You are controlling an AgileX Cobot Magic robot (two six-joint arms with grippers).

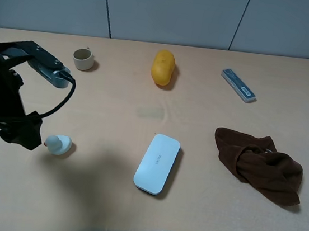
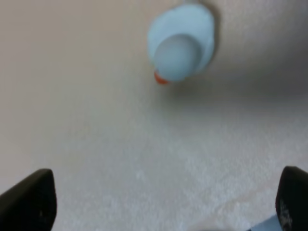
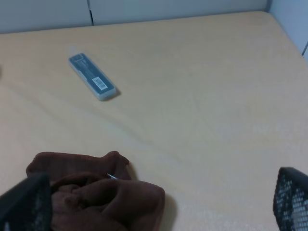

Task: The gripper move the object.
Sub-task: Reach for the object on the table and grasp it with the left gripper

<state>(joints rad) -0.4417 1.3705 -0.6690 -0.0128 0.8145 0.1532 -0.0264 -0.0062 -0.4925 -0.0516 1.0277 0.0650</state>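
Note:
The tiny pale white-bluish rubber duck [image 1: 59,144] stands on the tan table at the left. In the left wrist view the duck [image 2: 180,45] shows its round head and small reddish beak. My left gripper [image 1: 24,132], a black arm end with a grey box module [image 1: 50,69] and black cables, hovers just left of the duck. Its dark fingers [image 2: 29,202] are spread wide, with nothing between them and the duck beyond the tips, untouched. My right gripper [image 3: 159,207] is open and empty above the brown cloth [image 3: 96,197].
A beige cup [image 1: 83,59] stands at the back left and a yellow-orange object [image 1: 163,67] at the back middle. A grey-blue flat case [image 1: 238,84] lies at the back right. A large white oblong case [image 1: 157,163] lies in the middle front. The brown cloth [image 1: 258,164] lies at the right.

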